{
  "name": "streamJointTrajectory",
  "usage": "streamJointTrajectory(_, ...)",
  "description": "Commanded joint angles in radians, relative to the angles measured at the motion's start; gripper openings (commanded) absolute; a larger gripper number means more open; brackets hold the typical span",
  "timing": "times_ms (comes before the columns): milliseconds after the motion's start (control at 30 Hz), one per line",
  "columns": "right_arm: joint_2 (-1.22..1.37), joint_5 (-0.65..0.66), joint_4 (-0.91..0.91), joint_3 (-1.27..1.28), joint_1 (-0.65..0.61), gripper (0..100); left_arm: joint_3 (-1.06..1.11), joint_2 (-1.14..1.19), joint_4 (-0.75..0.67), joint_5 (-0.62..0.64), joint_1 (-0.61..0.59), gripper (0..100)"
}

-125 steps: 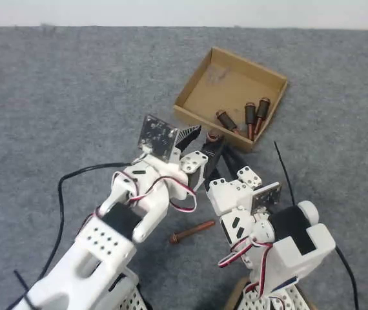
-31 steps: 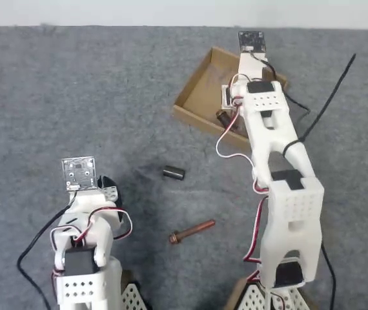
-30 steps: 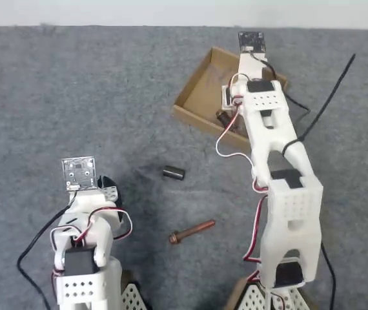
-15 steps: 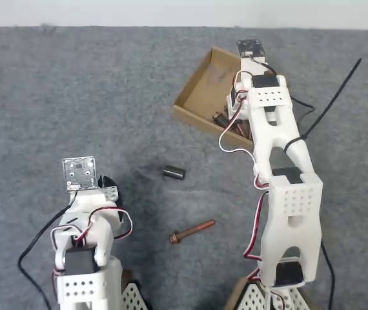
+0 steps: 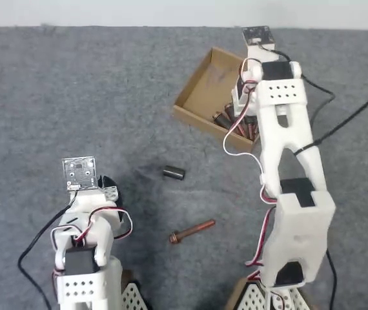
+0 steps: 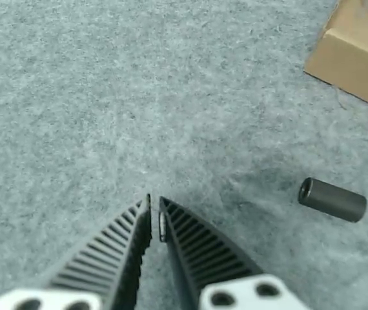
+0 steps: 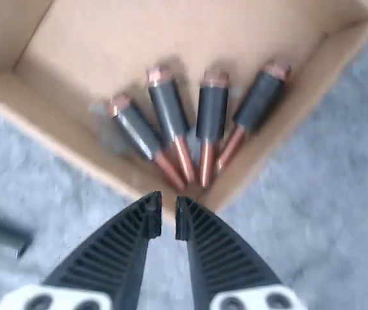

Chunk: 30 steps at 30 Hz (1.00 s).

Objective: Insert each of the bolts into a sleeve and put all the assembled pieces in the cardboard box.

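Observation:
The cardboard box (image 5: 213,77) stands at the back right, and several assembled bolt-and-sleeve pieces (image 7: 171,113) lie fanned out on its floor (image 7: 171,32). My right arm (image 5: 281,110) stretches over the box. The right gripper (image 7: 168,208) hangs shut and empty above the box's near wall (image 7: 55,132). A loose dark sleeve (image 5: 173,173) lies on the carpet mid-table, with a bare copper bolt (image 5: 192,231) nearer the arm bases. My left arm (image 5: 84,219) is drawn back at the front left. Its gripper (image 6: 155,203) is shut and empty, a short way from the sleeve (image 6: 332,199).
Grey carpet covers the whole table. One corner of the box (image 6: 358,58) reaches into the left wrist view. Cables trail from both arms. Open carpet lies left of the box and between the arms.
Both grippers earlier met at the box front. Since then the left arm has pulled back and the right arm has gone over the box, where one more assembled piece now lies. The right arm has just risen.

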Motion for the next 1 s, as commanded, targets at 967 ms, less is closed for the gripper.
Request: streamJointTrajectory(967,-1.225,0.427,0.114,1.039,0.013,0.6,-0.013,-0.012,0.032,-0.011,0.028,2)
